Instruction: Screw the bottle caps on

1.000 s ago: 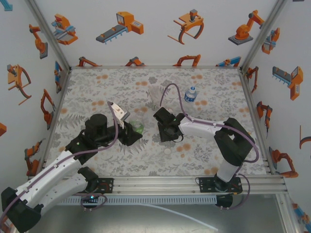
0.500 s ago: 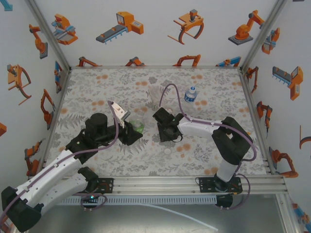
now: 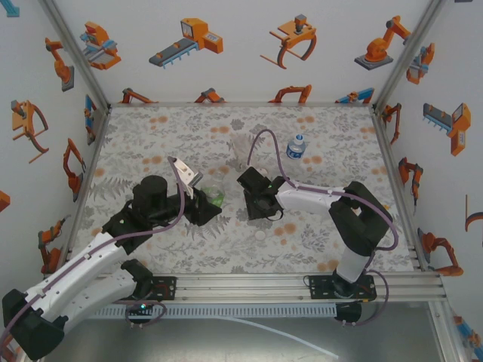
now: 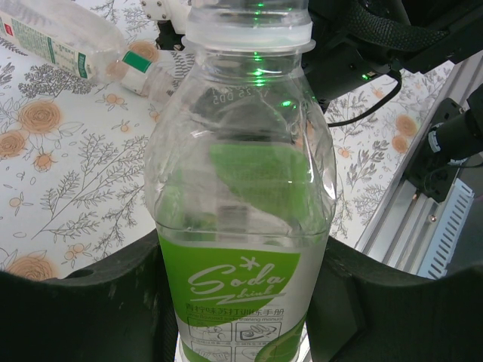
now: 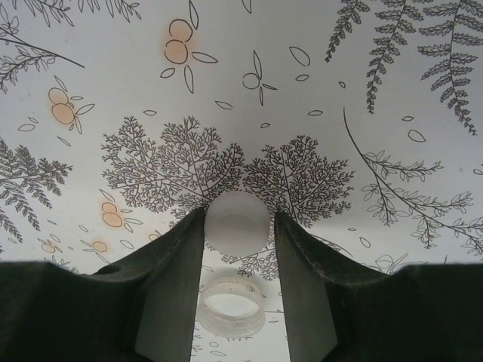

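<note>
My left gripper (image 4: 241, 317) clamps the green-labelled bottle (image 4: 241, 188) by its lower half, dark fingers (image 4: 83, 317) pressed to either side of a label that reads "Soda" in white script. The clear body stands upright in the frame, with its pale neck ring near the top edge and its mouth cut off above. Behind it, a second clear bottle (image 4: 60, 38) slants across the upper left corner on the floral table cover (image 4: 68, 173). At right, black arm parts (image 4: 377, 38) and a dark cable (image 4: 370, 109) sit above a metal rail (image 4: 423, 219).
</note>
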`<state>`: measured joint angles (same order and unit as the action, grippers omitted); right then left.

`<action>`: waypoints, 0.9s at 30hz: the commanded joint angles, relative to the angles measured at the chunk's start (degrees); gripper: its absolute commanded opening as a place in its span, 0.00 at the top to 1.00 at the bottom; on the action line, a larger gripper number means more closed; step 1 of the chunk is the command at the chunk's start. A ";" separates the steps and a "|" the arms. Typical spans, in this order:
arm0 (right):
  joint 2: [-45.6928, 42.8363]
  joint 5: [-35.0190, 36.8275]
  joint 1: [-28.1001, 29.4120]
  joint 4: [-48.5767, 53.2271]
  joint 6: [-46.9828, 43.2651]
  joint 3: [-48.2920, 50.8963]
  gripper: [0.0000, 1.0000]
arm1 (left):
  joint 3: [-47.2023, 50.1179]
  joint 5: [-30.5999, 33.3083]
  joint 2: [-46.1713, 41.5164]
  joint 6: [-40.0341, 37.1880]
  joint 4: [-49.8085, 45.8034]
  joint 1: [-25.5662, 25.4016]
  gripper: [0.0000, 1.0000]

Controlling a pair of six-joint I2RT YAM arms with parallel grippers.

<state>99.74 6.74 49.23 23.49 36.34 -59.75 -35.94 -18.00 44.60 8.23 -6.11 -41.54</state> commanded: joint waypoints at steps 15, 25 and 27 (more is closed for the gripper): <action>-9.15 2.56 0.14 -0.57 -4.53 1.69 0.75 | -2.17 -5.27 0.18 -7.41 -0.82 0.12 1.00; -28.02 -9.21 0.25 -1.16 -22.74 2.70 0.77 | -7.20 -10.88 5.16 -22.26 -10.17 -0.51 1.00; -30.79 -12.84 0.24 0.27 -25.93 1.65 0.78 | -7.21 -13.22 5.25 -27.99 -11.49 -1.11 1.00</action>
<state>72.10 0.12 49.23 22.20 18.83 -56.27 -41.54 -26.35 49.78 -9.76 -14.02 -41.78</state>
